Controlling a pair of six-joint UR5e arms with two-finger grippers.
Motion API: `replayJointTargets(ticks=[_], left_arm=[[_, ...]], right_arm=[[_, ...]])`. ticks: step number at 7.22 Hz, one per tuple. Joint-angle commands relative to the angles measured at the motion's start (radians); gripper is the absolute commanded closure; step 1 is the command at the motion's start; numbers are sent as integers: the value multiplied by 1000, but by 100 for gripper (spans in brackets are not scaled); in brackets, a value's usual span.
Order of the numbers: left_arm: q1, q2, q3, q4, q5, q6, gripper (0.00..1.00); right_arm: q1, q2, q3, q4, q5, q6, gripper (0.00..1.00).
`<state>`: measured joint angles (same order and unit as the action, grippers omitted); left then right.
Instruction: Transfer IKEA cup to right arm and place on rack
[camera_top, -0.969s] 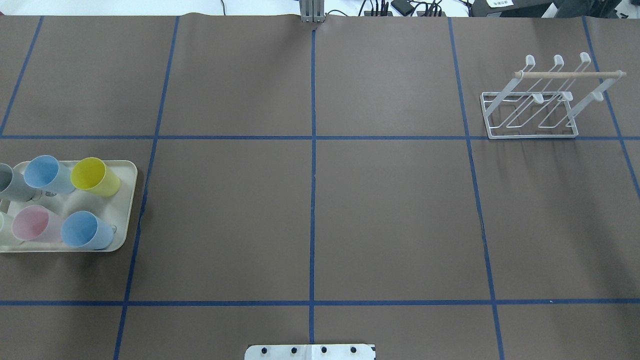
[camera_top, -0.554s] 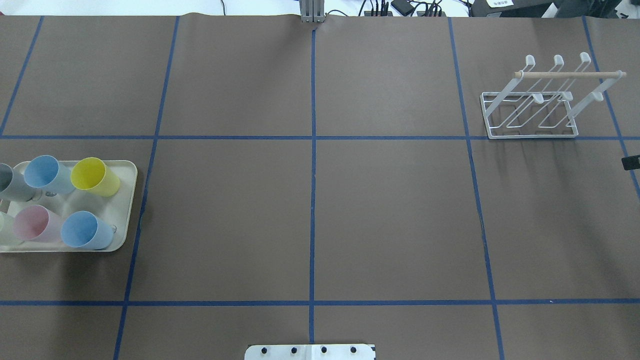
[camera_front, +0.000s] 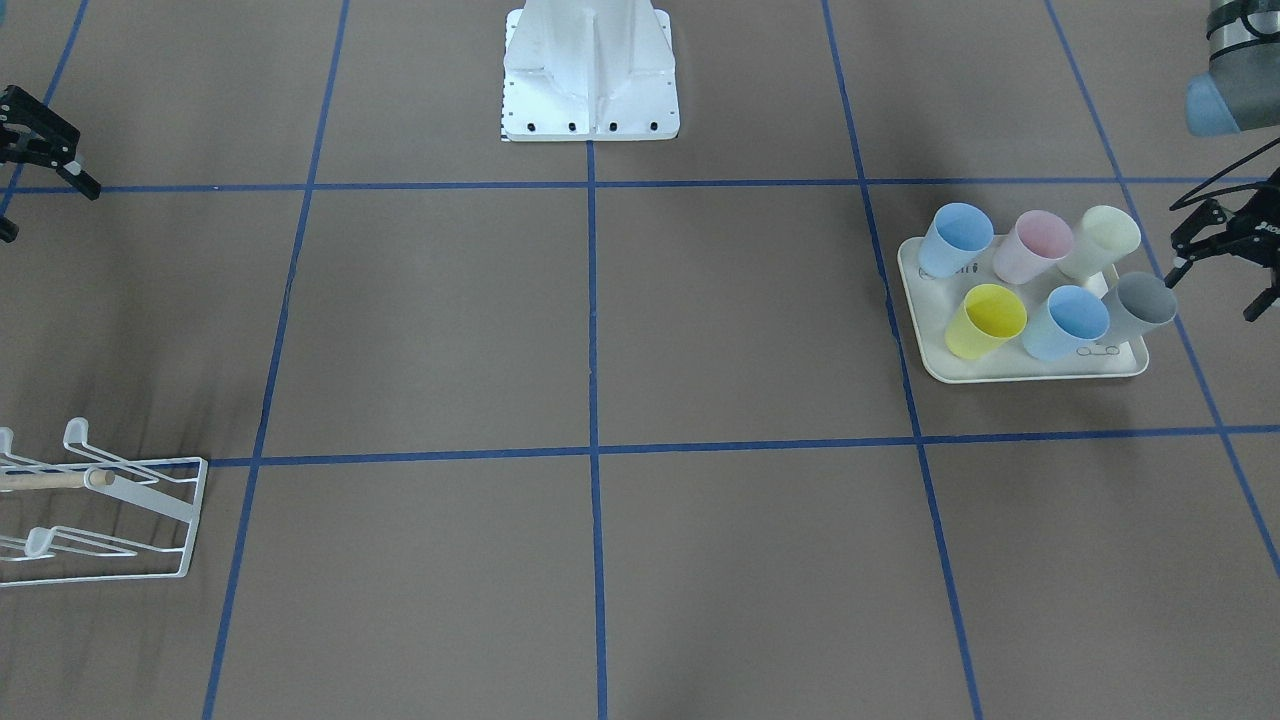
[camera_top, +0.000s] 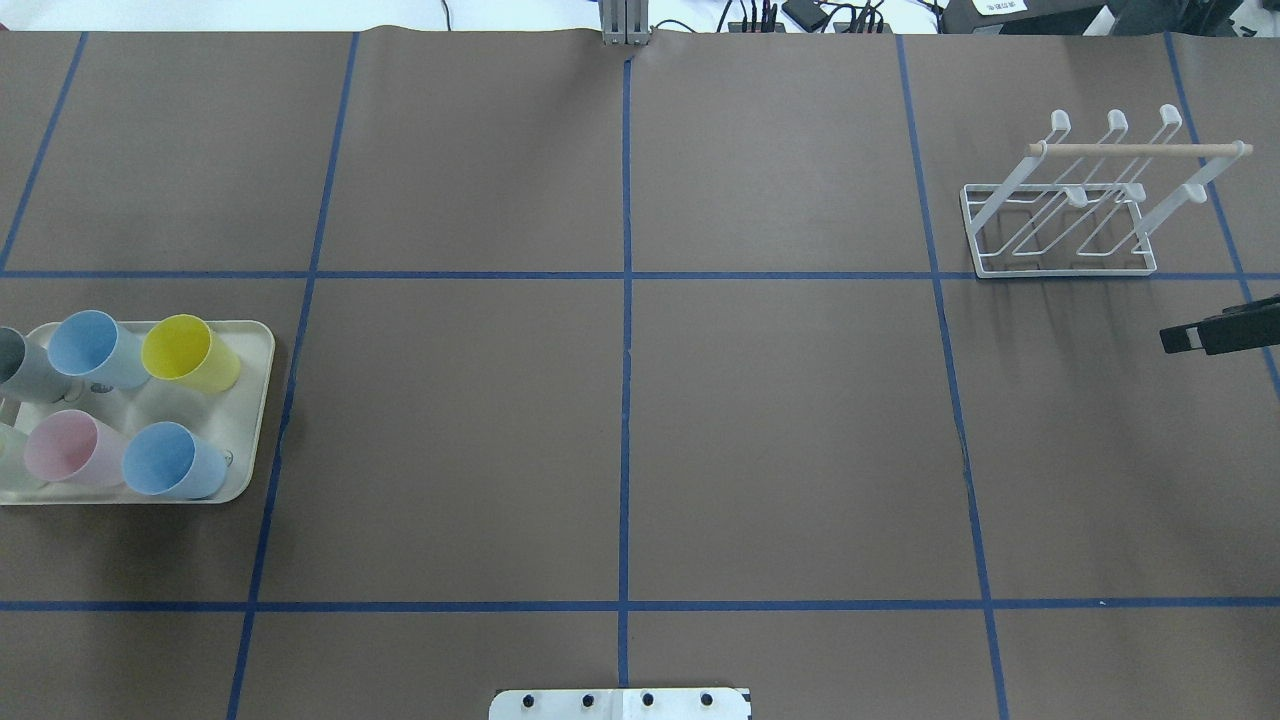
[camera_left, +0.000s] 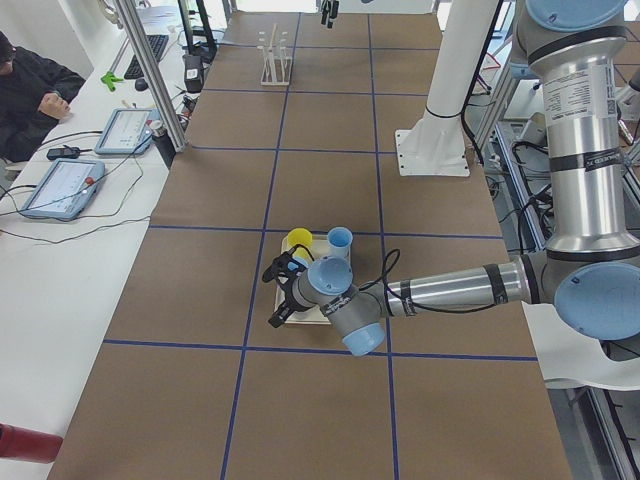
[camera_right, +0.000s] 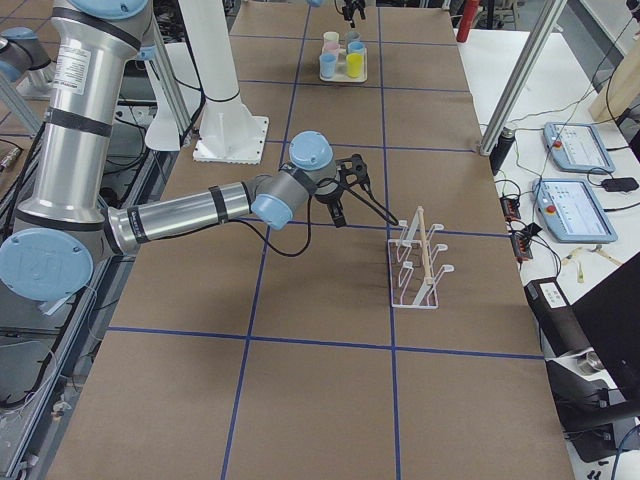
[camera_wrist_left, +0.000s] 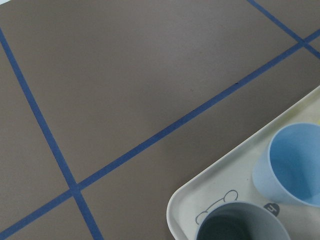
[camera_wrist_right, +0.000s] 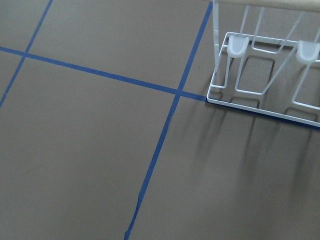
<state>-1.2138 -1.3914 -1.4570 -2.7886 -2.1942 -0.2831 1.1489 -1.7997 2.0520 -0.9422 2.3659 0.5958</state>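
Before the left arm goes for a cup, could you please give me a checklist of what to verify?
1. Six cups standing mouth-up on the tray: ok.
2. Left jaws open, holding nothing: ok.
3. Left jaws around a cup: not ok; they hang beside the grey cup, not around it.
4. Right jaws open, holding nothing: ok.
5. Rack prongs free of cups: ok.
6. Which cup is meant: cannot tell.

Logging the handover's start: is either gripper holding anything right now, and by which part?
Nothing is held. The left gripper and right gripper are open and empty; all six cups sit on the tray.
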Motion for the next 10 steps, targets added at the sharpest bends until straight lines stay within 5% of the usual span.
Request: replayJointTargets(ticks=[1,2,4,8,10], left_arm=[[43,0,12,-29,31,-48,0],[45,-1,32,-54,31,-48,12],[63,-6,52,-72,31,-48,54],[80,-8,53,-82,31,-44,100],[79,-38,58,-80,30,-44,100]], right_arm=[[-31,8,0,0,-30,12,2],[-32,8,0,2,-30,12,2],[-32,8,0,2,-30,10,2],[-32,8,-1,2,-28,10,2],[-34,8,-6,3,-28,1,2]])
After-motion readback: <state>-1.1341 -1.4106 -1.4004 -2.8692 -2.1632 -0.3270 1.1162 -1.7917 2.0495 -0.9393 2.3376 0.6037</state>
